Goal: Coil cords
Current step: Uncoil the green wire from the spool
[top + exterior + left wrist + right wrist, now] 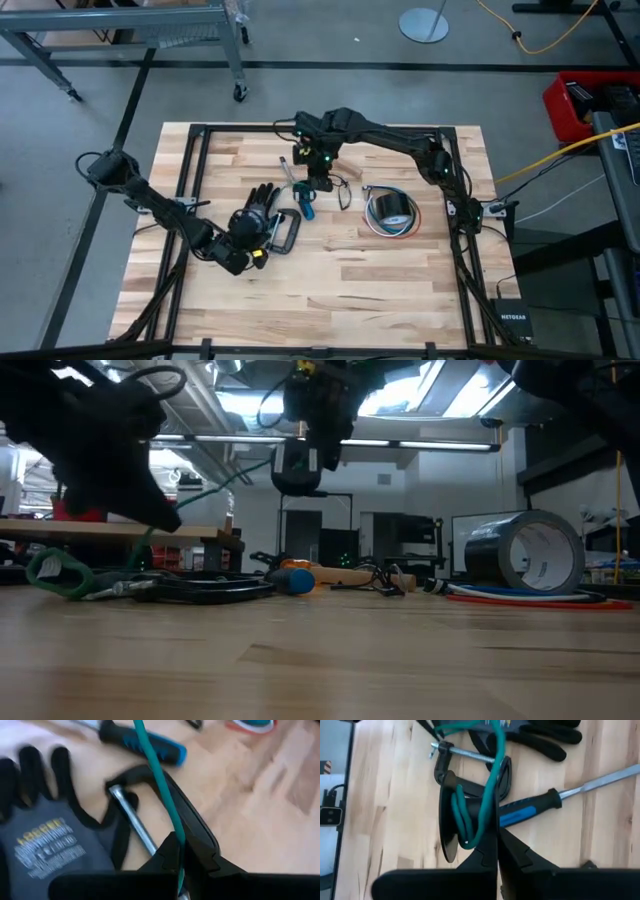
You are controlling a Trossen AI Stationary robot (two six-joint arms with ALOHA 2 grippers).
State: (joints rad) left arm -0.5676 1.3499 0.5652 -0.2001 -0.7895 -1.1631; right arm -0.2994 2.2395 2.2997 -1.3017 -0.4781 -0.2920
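Both pincers are pressed together, the right on a black spool and the left on its teal-green cord (159,780). The left pincer (179,854) pinches one part of it low over the black C-clamp (285,234), just beside the black work glove (256,208). The right pincer (497,837) holds the spool by its rim higher up, above the blue-handled screwdriver (303,200) near the middle of the worktop (350,285).

Between the two pincers the cord runs as a stretched line. In the high view its long axis goes diagonally, from the left pincer near the clamp up toward the right pincer and the far side of the worktop. Beside the right pincer a few turns of the cord are already wound around the spool's core; the right wrist view shows this best.

To do this step well, I think the right pincer should keep the spool firmly while the left one brings more cord with light tension only, so the loops stay the same size. The cord passes very near the clamp screw, and it could catch there.

The roll of tape (389,207), with red, white and blue wires around it, lies well apart.
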